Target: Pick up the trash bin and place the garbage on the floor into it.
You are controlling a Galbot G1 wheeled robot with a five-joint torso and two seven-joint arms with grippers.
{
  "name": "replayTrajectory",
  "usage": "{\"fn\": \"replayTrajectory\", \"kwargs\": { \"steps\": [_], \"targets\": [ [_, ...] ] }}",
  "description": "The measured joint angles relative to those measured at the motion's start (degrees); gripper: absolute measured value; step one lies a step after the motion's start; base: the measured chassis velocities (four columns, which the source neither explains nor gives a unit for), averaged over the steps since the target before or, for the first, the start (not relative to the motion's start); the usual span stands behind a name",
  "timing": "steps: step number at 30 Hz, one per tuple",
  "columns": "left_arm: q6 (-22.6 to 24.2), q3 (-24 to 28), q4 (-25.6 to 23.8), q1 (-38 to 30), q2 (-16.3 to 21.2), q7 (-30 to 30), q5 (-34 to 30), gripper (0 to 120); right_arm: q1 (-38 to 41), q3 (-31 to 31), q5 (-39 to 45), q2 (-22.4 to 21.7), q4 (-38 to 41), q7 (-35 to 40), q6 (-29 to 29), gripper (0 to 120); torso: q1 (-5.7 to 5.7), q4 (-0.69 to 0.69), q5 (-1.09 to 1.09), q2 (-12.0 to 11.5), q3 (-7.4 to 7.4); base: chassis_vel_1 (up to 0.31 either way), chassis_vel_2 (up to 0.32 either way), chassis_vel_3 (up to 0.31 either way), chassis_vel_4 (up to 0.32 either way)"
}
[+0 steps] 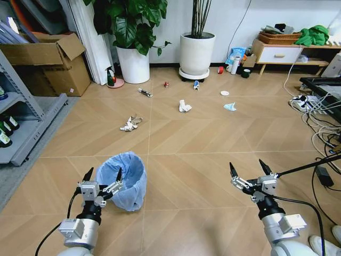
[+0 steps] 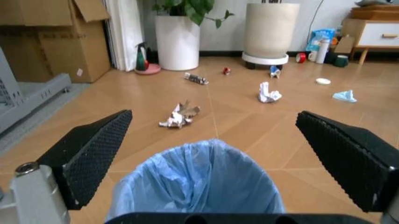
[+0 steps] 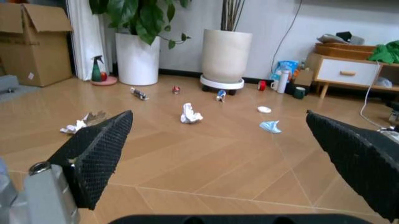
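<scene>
Ahead of me two white pots (image 1: pixel 134 64) stand by the wall — one leafy, one (image 1: pixel 196 53) on a wheeled base. A cardboard box (image 1: pixel 48 64) sits far left beside grey shelving (image 1: pixel 24 114). A spray bottle (image 1: pixel 111 78) stands near the leafy pot. Far right, a low cabinet (image 1: pixel 279 54) carries a basket (image 1: pixel 279 37) — cables (image 1: pixel 319 114) sprawl below.

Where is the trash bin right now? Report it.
In the head view the trash bin stands on the floor at lower left, directly ahead of the open left claw, with the crumpled paper wad beyond it.
</scene>
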Motion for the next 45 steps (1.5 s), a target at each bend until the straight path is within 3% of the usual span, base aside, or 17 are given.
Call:
{"fn": "replayTrajectory", "kwargs": {
  "steps": [28, 32, 35, 37, 39, 45],
  "targets": [
    [4.18, 0.40, 1.29, -2.84, 2.62, -3.00, -2.11, 100, 0.86, -0.61, -0.70, 0.48, -0.46, 0.14, -0.48, 100, 0.00, 0.00, 0.00, 0.00, 0.00, 0.000, 0.000, 0.000, 0.000],
    [6.99, 0.75, 1.94, -4.13, 5.49, -5.28, -4.21, 100, 0.96, -0.87, -1.00, 0.36, -0.46, 0.18, -0.77, 100, 0.00, 0.00, -0.01, 0.00, 0.00, 0.000, 0.000, 0.000, 0.000],
    [10.43, 1.86, 3.45, -7.34, 11.98, -8.96, -8.54, 100, 1.24, -1.16, -1.32, -0.16, -0.53, 0.37, -1.30, 100, 0.00, 0.00, -0.01, 0.00, 0.00, 0.000, 0.000, 0.000, 0.000],
    [10.90, 2.05, 3.65, -7.79, 12.79, -9.35, -9.14, 100, 1.28, -1.22, -1.36, -0.25, -0.55, 0.41, -1.37, 100, 0.00, 0.00, -0.02, 0.00, 0.00, 0.000, 0.000, 0.000, 0.000],
    [14.20, 3.43, 5.38, -11.05, 17.63, -12.73, -14.63, 100, 1.68, -1.59, -1.48, -0.87, -0.74, 0.85, -2.13, 100, 0.00, -0.01, -0.01, 0.00, 0.00, 0.000, 0.000, 0.000, 0.000],
    [20.73, 4.99, 8.35, -14.75, 21.73, -16.82, -21.74, 100, 2.55, -2.25, -1.67, -1.76, -1.20, 1.16, -3.35, 100, 0.00, 0.00, 0.00, 0.00, 0.01, 0.000, 0.000, 0.000, 0.000]
  ]
}}
